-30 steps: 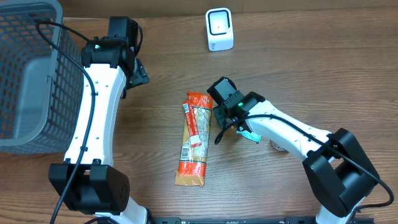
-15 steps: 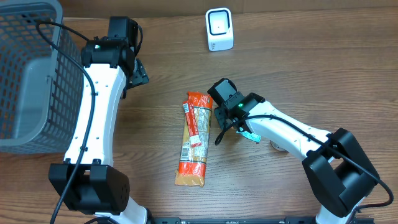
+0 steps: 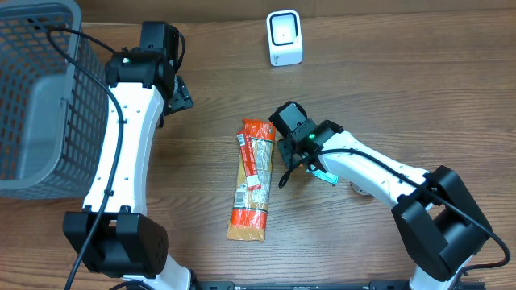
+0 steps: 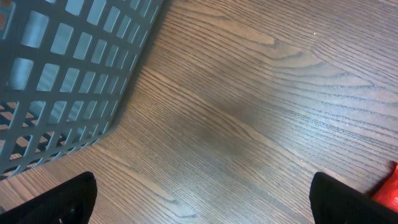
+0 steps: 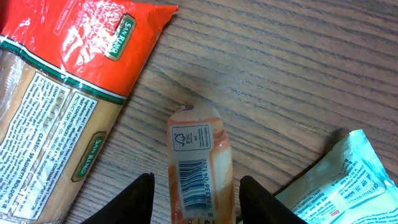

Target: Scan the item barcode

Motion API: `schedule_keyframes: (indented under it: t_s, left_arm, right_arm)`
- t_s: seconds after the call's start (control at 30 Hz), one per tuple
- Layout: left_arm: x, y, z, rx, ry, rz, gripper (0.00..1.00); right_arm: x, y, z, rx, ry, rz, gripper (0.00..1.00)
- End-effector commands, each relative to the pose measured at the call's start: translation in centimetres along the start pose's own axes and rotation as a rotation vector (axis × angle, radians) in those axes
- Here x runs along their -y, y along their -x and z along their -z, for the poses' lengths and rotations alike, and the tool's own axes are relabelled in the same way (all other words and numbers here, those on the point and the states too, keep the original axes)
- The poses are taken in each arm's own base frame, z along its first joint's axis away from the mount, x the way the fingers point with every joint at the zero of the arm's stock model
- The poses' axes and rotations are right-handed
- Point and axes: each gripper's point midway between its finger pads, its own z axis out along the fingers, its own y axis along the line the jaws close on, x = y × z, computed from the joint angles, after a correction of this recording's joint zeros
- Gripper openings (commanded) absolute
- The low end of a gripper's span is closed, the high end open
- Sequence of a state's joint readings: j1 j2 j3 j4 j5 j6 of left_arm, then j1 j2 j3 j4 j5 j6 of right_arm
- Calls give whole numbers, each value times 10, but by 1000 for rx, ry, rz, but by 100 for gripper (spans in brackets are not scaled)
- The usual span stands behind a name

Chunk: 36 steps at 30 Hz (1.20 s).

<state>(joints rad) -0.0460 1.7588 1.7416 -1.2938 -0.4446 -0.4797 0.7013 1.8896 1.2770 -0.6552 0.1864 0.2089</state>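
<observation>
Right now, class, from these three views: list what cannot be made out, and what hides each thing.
Barcoded stick: lower end cut off by the right wrist view's bottom edge; whether the right fingers touch it is unclear.
Teal packet: cut by that view's edge; overhead, the right arm covers most of it.
Left fingers: only blurred dark tips in the left wrist view's corners.
Basket: cropped by the overhead frame's edge.
</observation>
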Motion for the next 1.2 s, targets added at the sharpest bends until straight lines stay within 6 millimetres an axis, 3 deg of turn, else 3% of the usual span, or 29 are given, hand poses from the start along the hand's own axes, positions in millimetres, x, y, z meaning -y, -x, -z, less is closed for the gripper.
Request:
schedule_keyframes:
  t_s: [0.0, 1.0, 1.17]
  left_arm:
    - [2, 3, 6, 18, -13, 6, 100]
    - [2, 3, 6, 17, -12, 6, 100]
    - [2, 3, 6, 17, -12, 6, 100]
  right_arm:
    - [-2, 3, 9, 23, 13, 0, 46]
    - [-3, 1, 0, 9, 9, 1, 47]
    - [-2, 0, 0, 8, 8, 2, 40]
